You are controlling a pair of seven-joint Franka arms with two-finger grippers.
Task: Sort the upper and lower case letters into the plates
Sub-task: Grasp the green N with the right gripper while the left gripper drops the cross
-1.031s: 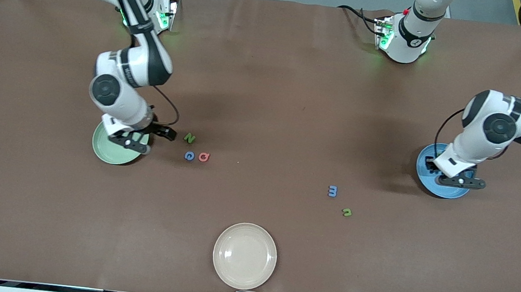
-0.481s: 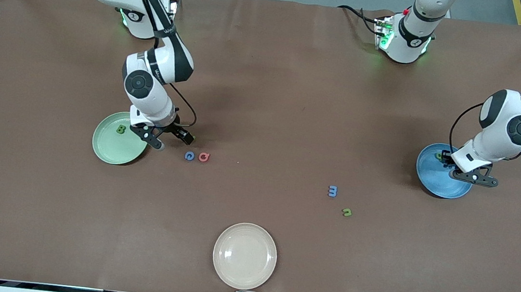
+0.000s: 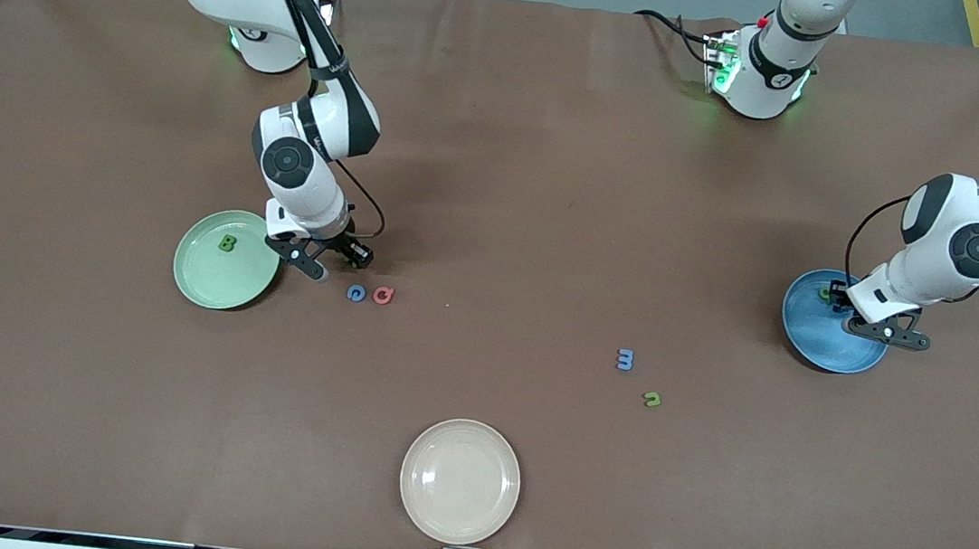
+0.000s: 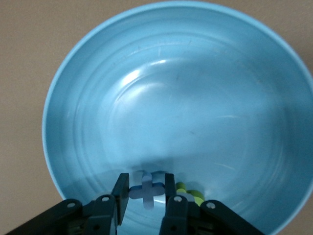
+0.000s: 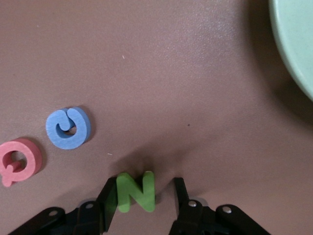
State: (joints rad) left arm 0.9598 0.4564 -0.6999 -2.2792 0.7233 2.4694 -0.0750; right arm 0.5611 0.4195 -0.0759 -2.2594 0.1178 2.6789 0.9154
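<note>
My right gripper [image 3: 356, 255] is down at the table beside the mint green plate [image 3: 211, 282], open around the green N [image 5: 136, 191]. One finger touches the N and the other stands apart, as the right wrist view [image 5: 143, 182] shows. A green B [image 3: 227, 242] lies in the mint plate. The blue G [image 3: 356, 293] and red Q [image 3: 384, 295] lie just nearer the camera. My left gripper [image 3: 836, 297] is over the blue plate [image 3: 819, 345], shut on the blue t [image 4: 146, 190]. A green letter [image 3: 825, 293] lies in that plate beside it.
A blue m [image 3: 624, 359] and a green n [image 3: 651, 399] lie on the brown table between the two plates, toward the left arm's end. A cream-beige plate [image 3: 460, 481] sits near the table's front edge.
My right gripper moved off the mint plate to the green N, uncovering the green B. My left gripper shifted across the blue plate, uncovering the green letter.
</note>
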